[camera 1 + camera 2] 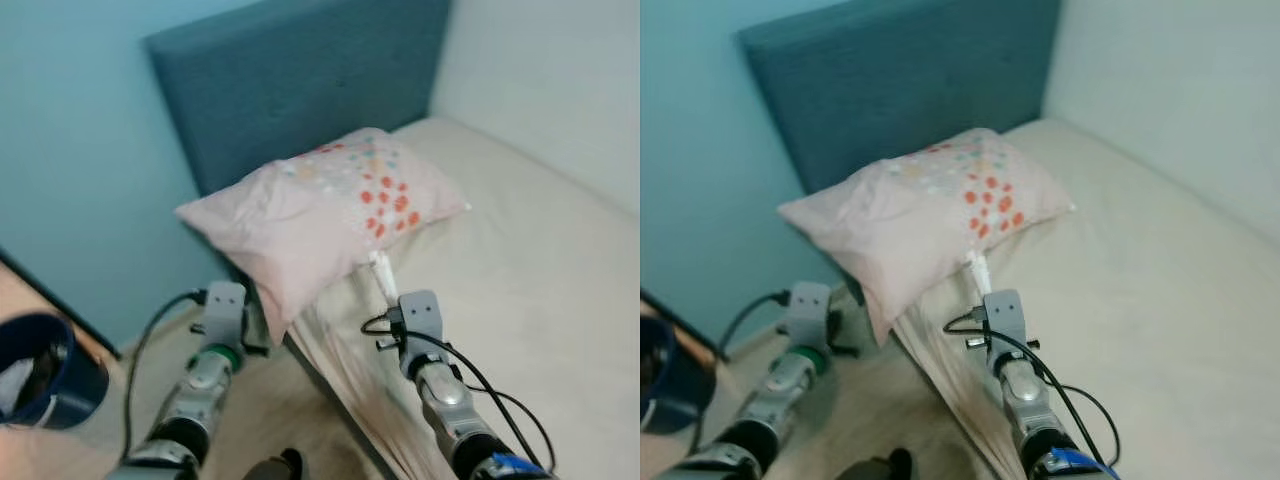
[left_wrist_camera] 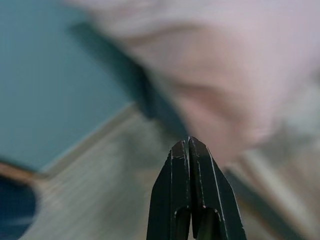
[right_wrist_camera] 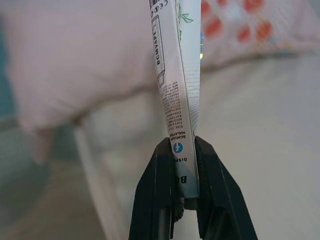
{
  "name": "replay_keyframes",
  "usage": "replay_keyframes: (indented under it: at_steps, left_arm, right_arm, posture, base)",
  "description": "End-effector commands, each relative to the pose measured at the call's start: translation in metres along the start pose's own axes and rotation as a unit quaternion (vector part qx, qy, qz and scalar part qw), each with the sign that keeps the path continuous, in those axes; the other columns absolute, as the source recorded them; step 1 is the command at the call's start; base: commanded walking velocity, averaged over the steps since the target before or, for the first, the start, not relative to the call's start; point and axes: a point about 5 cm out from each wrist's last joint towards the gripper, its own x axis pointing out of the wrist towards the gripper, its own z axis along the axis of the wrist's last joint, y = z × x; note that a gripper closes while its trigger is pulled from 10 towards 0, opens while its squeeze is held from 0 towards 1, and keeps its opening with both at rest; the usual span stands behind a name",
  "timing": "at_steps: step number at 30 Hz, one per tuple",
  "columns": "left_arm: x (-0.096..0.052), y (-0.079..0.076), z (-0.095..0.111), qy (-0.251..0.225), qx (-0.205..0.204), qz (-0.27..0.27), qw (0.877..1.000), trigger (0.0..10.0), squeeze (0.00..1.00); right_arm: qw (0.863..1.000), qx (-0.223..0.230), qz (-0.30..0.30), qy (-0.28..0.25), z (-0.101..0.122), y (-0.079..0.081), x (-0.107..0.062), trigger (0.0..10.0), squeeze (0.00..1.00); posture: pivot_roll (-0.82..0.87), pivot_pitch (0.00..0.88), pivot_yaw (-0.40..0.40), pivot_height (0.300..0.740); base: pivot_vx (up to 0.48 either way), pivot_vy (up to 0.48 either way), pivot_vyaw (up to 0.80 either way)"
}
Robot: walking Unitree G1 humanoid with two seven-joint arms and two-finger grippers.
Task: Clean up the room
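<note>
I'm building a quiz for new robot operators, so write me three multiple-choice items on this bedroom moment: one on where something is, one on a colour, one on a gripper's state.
1. Where does the pillow lie?
A. on the floor
B. at the head of the bed, against the headboard, one corner hanging past the mattress edge
C. in the blue bin

2. What colour is the headboard?
A. dark teal blue
B. white
C. red

3. What is the state of the right gripper?
A. open and empty
B. shut on a corner of the pillow
C. shut on a white printed packet

Answers:
1 B, the pillow rests on the bed by the headboard, its near corner overhanging.
2 A, the padded panel is dark teal against the paler blue wall.
3 C, the right wrist view shows the white printed packet pinched between the fingers.
</note>
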Motion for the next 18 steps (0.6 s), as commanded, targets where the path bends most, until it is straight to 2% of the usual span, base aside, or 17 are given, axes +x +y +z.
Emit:
replay_keyframes:
  at_steps: [1, 8, 11, 18]
  left_arm:
    - [-0.003, 0.000, -0.009, 0.020, -0.009, 0.008, 1.000, 10.0, 0.00]
    - [-0.003, -0.006, -0.010, 0.022, -0.009, 0.000, 1.000, 10.0, 0.00]
    - [-0.005, -0.014, -0.015, 0.032, 0.007, -0.021, 0.999, 10.0, 0.00]
    - [-0.006, -0.013, -0.018, 0.044, 0.002, -0.020, 0.999, 10.0, 0.00]
  right_arm:
    - [1.000, 0.007, -0.001, 0.017, -0.010, 0.002, -0.005, 10.0, 0.00]
    - [1.000, 0.008, -0.003, 0.019, -0.011, 0.002, -0.006, 10.0, 0.00]
    - [1.000, 0.008, -0.001, 0.020, -0.012, 0.002, -0.006, 10.0, 0.00]
    - [1.000, 0.009, -0.001, 0.023, -0.012, 0.003, -0.006, 10.0, 0.00]
  posture:
    - [0.08, 0.036, 0.085, 0.740]
    - [0.08, 0.027, 0.085, 0.740]
    - [0.08, 0.022, 0.083, 0.740]
    - [0.09, 0.014, 0.088, 0.740]
  base:
    - [0.000, 0.000, 0.80]
    - [0.000, 0.000, 0.80]
    - [0.000, 0.000, 0.80]
    - [0.000, 0.000, 0.80]
